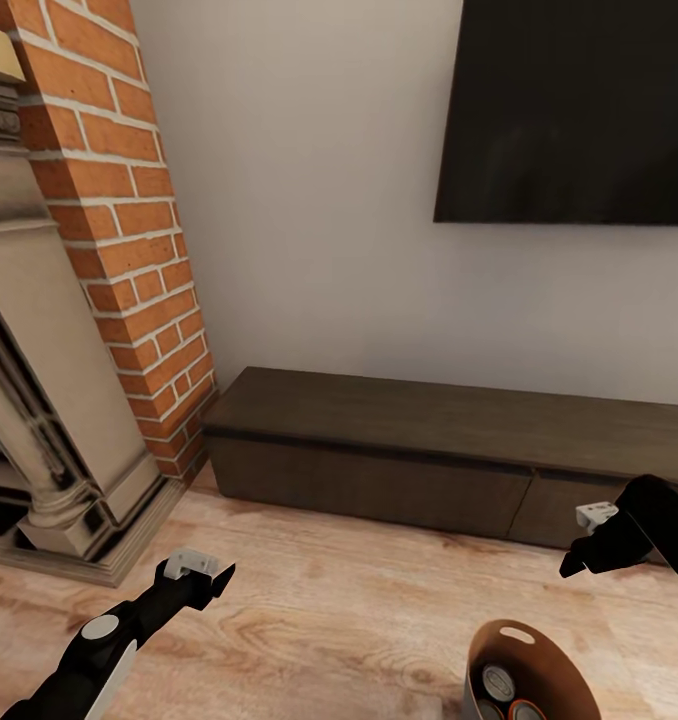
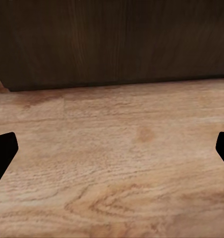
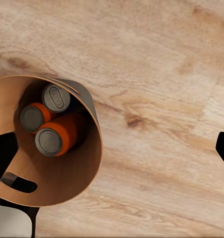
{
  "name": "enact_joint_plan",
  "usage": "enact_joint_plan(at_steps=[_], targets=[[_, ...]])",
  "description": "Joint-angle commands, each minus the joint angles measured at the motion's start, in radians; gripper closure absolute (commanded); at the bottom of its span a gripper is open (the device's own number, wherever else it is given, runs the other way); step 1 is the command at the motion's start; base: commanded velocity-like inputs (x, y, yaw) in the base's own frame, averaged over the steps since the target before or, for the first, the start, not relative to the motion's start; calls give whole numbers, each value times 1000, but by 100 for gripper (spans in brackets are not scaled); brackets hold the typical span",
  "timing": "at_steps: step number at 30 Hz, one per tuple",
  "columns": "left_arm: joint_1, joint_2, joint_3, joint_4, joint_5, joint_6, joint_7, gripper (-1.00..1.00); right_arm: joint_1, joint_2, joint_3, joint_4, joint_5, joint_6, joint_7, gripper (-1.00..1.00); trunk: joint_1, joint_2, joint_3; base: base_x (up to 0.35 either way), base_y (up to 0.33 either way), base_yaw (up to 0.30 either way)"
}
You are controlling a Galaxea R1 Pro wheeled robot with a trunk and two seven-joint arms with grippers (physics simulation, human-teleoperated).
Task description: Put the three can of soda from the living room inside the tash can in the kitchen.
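Cans [image 3: 47, 121], three, are contained in the bin [image 3: 87, 168] at 5 o'clock on the floor [image 1: 359, 610]. Left pincer [image 2: 112, 148] and right pincer [image 3: 117, 148] are spread, empty.

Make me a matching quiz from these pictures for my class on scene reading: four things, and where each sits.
Things:
1. soda cans
2. bin
3. low cabinet
4. TV

Places:
A. on the wall
B. inside the bin
C. on the wood floor near the right gripper
D. against the wall, beside the brick fireplace

Pairs: 1-B, 2-C, 3-D, 4-A
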Motion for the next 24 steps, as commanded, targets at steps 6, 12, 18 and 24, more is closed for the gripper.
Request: enact_joint_plan(at_steps=[6,12,18,24], targets=[[0,0,0,0,0,0,0,-100,0,0,0,1,0,0,0,-100,-23,42,9,0,0,0],[0,0,0,-1,1,1,-1,-100,1,0,0,1,-1,0,-1,-100,-46,84,19,0,0,0],[0,0,0,-2,3,2,-2,-100,3,2,-2,0,-2,0,-1,-100,-69,126,28,0,0,0],[0,0,1,-3,4,3,-4,-100,3,9,-3,-6,-1,0,-1,-100,-92,168,37,0,0,0]])
